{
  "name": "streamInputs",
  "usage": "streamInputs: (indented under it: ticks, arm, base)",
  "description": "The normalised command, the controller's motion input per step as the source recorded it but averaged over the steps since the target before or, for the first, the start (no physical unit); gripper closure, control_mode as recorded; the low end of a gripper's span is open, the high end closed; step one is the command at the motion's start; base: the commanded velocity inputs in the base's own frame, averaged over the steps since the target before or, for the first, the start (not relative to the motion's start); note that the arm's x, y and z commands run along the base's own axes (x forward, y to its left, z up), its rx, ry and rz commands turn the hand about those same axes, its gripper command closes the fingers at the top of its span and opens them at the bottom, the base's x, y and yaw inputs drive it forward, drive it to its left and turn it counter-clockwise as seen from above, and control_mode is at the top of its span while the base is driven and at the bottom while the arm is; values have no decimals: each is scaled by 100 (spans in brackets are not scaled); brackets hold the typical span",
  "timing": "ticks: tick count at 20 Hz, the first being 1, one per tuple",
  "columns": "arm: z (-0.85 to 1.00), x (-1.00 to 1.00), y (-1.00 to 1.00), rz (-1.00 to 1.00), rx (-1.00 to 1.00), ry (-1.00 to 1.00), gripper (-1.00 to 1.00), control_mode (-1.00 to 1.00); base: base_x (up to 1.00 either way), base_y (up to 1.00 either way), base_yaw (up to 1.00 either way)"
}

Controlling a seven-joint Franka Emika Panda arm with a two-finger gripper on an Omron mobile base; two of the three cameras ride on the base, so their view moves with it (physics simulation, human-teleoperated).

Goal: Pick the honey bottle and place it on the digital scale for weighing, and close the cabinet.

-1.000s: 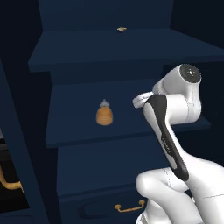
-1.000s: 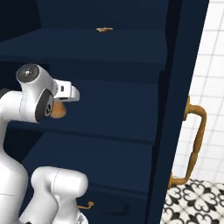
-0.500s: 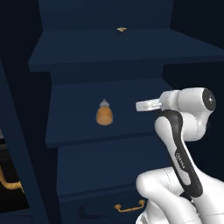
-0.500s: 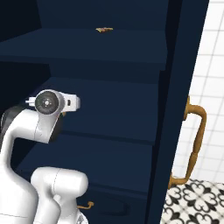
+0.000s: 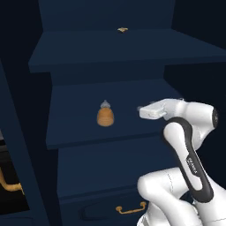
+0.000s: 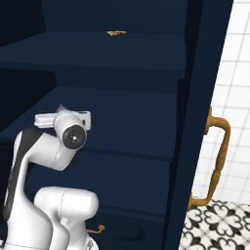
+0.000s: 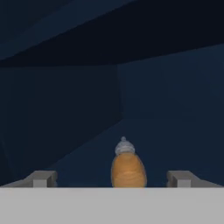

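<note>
The honey bottle (image 5: pixel 105 116), amber with a small grey cap, stands upright on the middle shelf (image 5: pixel 88 134) of the open navy cabinet (image 6: pixel 202 88). In the hand view the honey bottle (image 7: pixel 127 168) sits straight ahead, centred between my two fingertips and a short way beyond them. My gripper (image 7: pixel 111 179) is open and holds nothing. From the left base view my white hand (image 5: pixel 152 110) hovers at shelf height, to the right of the bottle and apart from it. In the right base view my arm (image 6: pixel 68 139) covers the bottle. The digital scale is out of view.
A tiny brown item (image 5: pixel 122 29) lies on the shelf above. The right cabinet door (image 6: pixel 197 146) stands open with its long brass handle (image 6: pixel 218 161). A drawer with a brass pull (image 5: pixel 130 208) sits below. White wall tiles (image 6: pixel 234 73) and patterned floor (image 6: pixel 219 224) lie right.
My wrist has come down and swung right in the left base view, bringing the hand level with the bottle's shelf. The bottle has not moved. The jaws stay open.
</note>
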Motion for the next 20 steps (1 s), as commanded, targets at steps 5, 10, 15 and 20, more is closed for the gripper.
streamInputs:
  ticks: [5,10,15,20]
  arm:
    - [-4,13,0,16,0,-2,-100,-100]
    - [-11,31,0,15,0,0,-100,-100]
    - [-12,25,0,14,0,0,-100,-100]
    - [-12,26,9,9,0,0,-100,-100]
  base:
    - [0,0,0]
    - [0,0,0]
    - [0,0,0]
    - [0,0,0]
